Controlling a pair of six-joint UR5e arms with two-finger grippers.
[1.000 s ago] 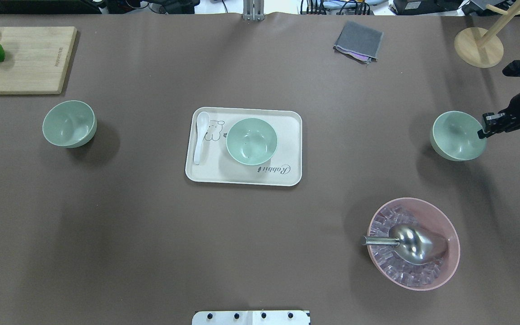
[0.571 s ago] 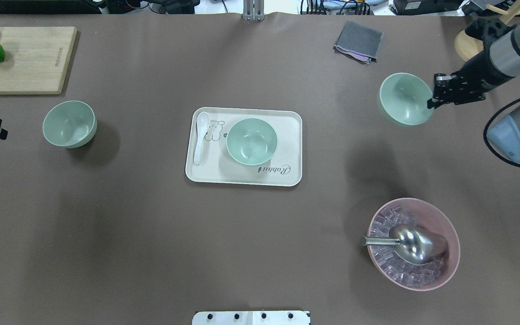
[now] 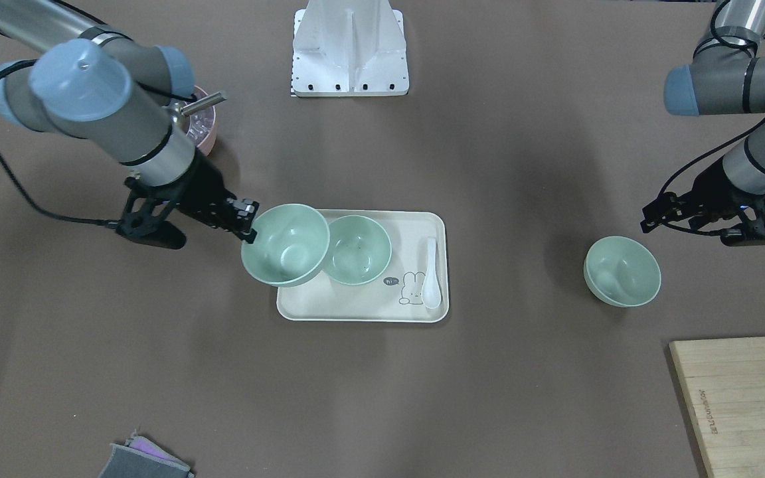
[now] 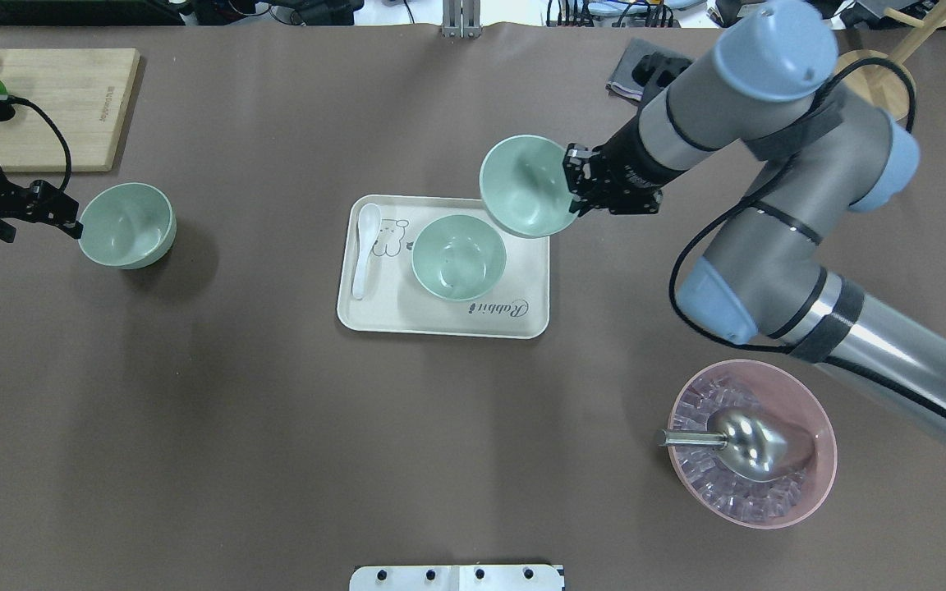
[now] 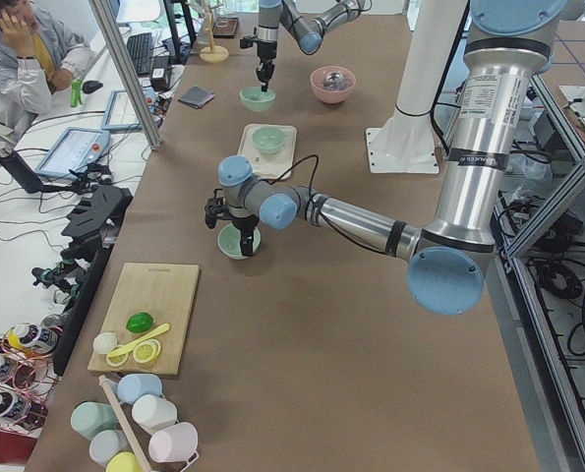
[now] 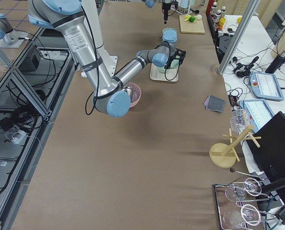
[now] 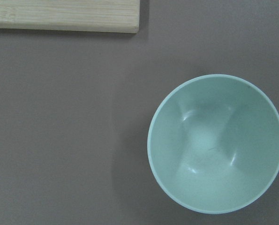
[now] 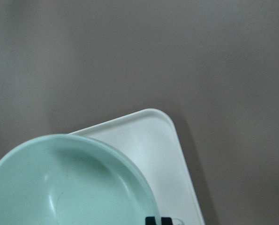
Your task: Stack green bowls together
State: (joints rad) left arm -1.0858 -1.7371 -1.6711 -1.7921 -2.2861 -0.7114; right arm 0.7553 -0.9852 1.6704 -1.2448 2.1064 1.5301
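The work surface was a desk under a matte brown covering. Three identical green bowls were present, all round, glossy, smooth-rimmed and empty. The first green bowl [image 4: 525, 186] was clear of the surface, above the far right corner of the tray [image 4: 522, 322]. The right gripper [image 4: 573, 185] had its fingers clamped across that bowl's rim on the side toward the desk's right end. The second green bowl [image 4: 458, 257] stood upright in the tray at the desk's centre. The third green bowl [image 4: 126, 225] stood upright on the covering near the desk's left end. The left gripper [image 4: 72, 225] hung just beside and above the third bowl's rim with nothing in its grasp; its fingers were spread wide open. The single tray was a cream rectangle with rounded corners and a printed rabbit, and it also carried one glossy white soup spoon [image 4: 366, 246]. One larger pink bowl [image 4: 823, 480] near the robot-side right corner contained clear ice cubes and one polished metal scoop [image 4: 759, 443]. One wooden cutting board [image 4: 54, 107] lay at the far left corner. One folded grey cloth [image 3: 140, 461] lay by the far edge.
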